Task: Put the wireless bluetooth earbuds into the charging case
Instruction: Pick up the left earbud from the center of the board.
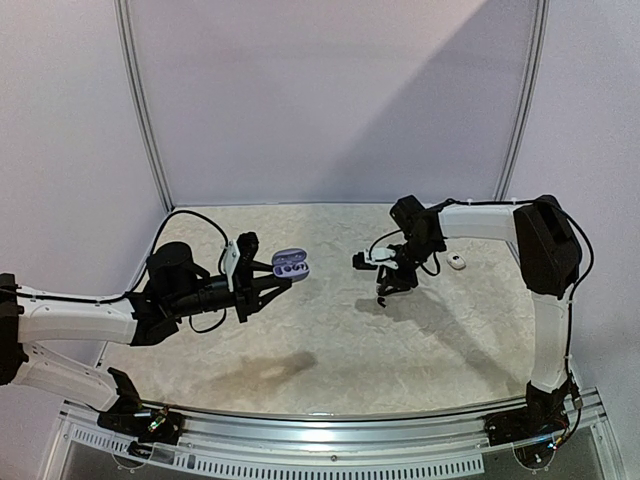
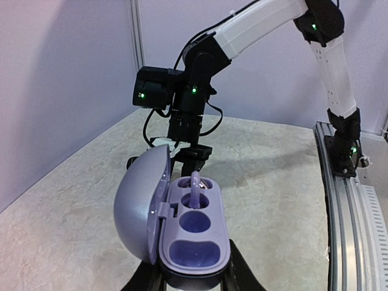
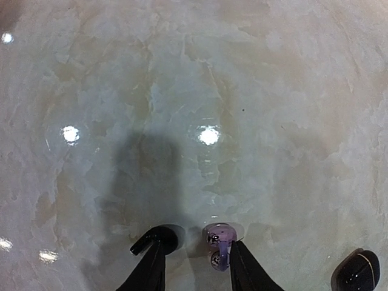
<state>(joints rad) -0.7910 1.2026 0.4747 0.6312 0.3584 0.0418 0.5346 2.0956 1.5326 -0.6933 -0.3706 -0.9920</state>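
My left gripper (image 1: 280, 282) is shut on the base of a pale purple charging case (image 1: 290, 265) and holds it above the table. In the left wrist view the case (image 2: 195, 233) stands open with its lid swung left. One purple earbud (image 2: 197, 185) sits in its far slots, and the near slots are empty. My right gripper (image 1: 385, 288) is low over the table, to the right of the case. In the right wrist view it (image 3: 194, 242) is open, and a second purple earbud (image 3: 219, 242) lies between the fingers, against the right finger (image 3: 242, 267).
A small white object (image 1: 457, 262) lies on the table, right of the right gripper. A small black rounded object (image 3: 357, 270) lies at the lower right of the right wrist view. The table is pale marble, with walls at the back and sides.
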